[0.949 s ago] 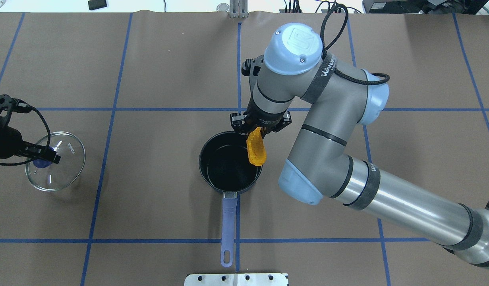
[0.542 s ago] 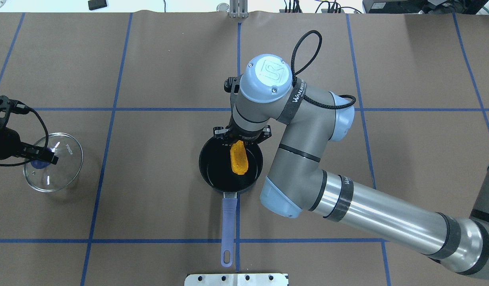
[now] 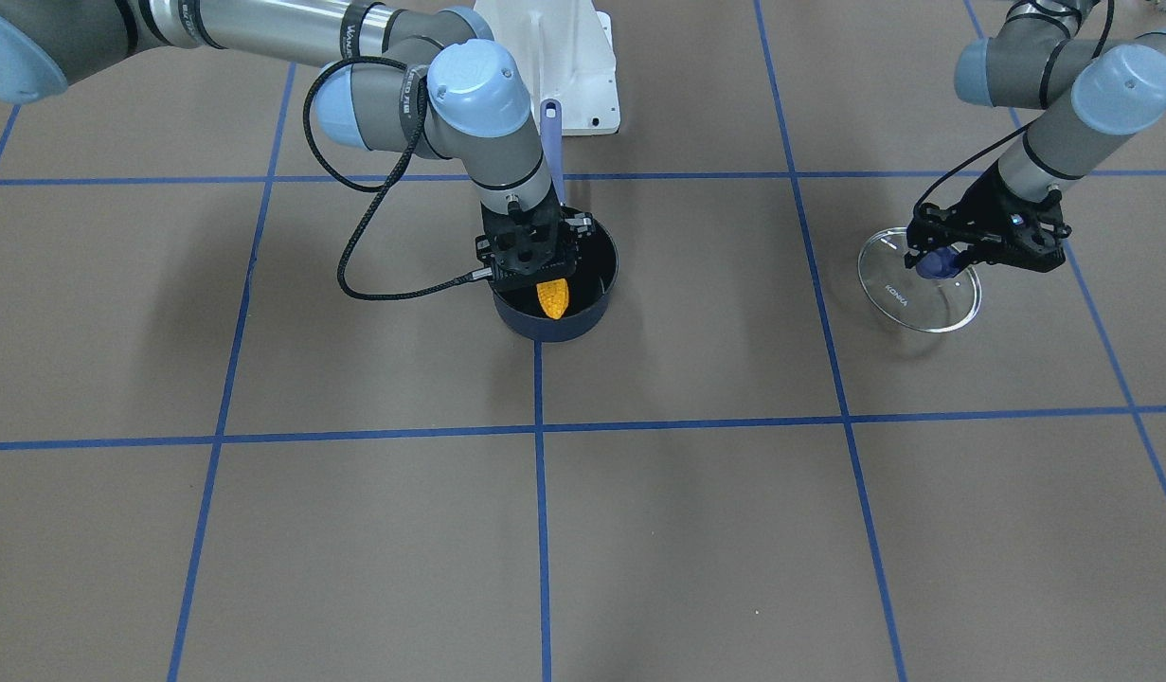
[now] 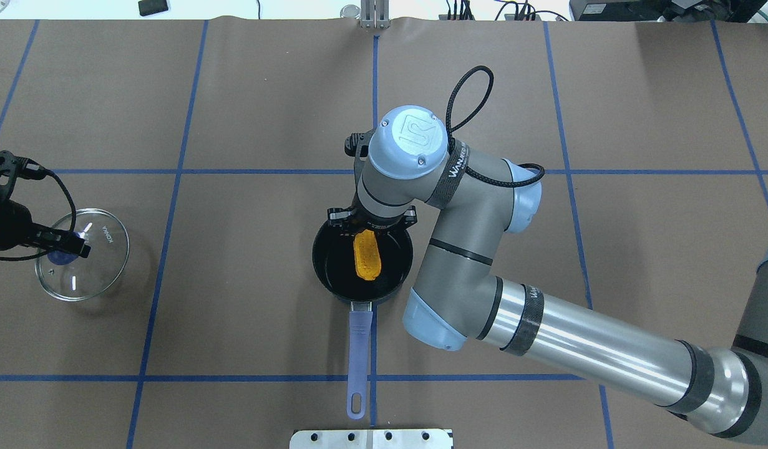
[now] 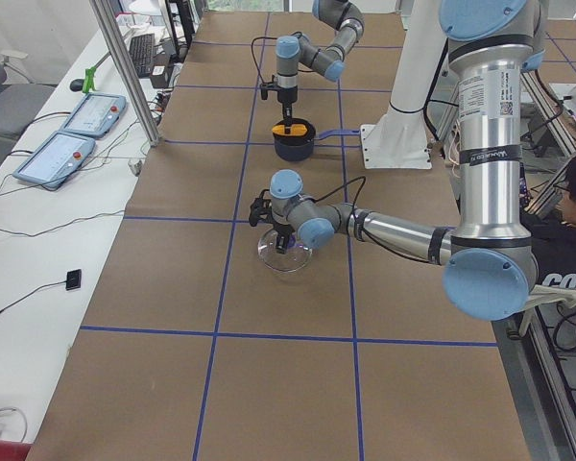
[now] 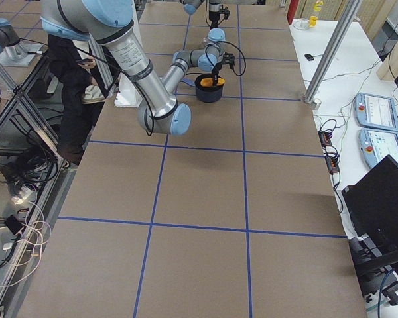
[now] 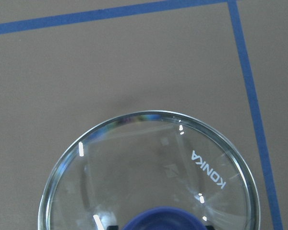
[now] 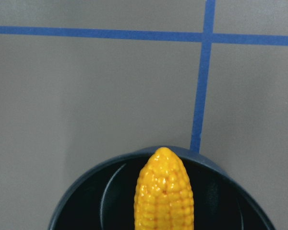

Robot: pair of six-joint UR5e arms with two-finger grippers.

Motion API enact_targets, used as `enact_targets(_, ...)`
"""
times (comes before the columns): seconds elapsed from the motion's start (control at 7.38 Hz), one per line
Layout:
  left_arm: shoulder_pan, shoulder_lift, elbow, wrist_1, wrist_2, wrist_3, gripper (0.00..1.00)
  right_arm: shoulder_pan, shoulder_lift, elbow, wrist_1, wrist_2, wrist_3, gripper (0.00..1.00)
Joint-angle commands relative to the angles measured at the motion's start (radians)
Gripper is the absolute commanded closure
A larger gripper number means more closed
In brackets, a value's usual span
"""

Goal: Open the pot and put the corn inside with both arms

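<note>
Basically, the pot (image 4: 326,274) was already open and the corn (image 4: 367,257) was mid-insertion, not let go. The right gripper (image 4: 366,229) was clamped on the cob's thick end, at the top edge of the pot in the overhead view. The tapered tip pointed away from the jaws and down into the black interior. Holding it by one end looked deliberate: the fingers stayed up at the rim and only the cob went in. I couldn't tell if the tip touched the bottom.

The left gripper (image 4: 67,244) was closed on the knob (image 4: 60,255) of the lid (image 4: 103,265) at the far left of the overhead frame. That was well apart from the pot, so the mouth was unobstructed. The lid hung above the table (image 4: 246,112).

Clearance: the cob sat slightly right of centre in the opening, with dark gap to the rim on both sides. The handle (image 4: 359,349) pointed to the bottom of the frame, away from the gripper. The right arm (image 4: 477,249) overhung the table just right of the pot. My guess is straight up was the safest exit after release.
</note>
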Motion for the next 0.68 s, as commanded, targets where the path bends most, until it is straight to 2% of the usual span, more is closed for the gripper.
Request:
enact_targets(0.0,0.002,-0.011,0.021,0.000,0.004,0.000,0.71,0.005,-0.001,0.032,-0.004,-0.001,0.002,0.00)
enact_targets(0.54,0.009,-0.031,0.070,0.000,0.004,0.001,0.71,0.074,-0.006,0.075,-0.007,0.039,-0.004,0.00)
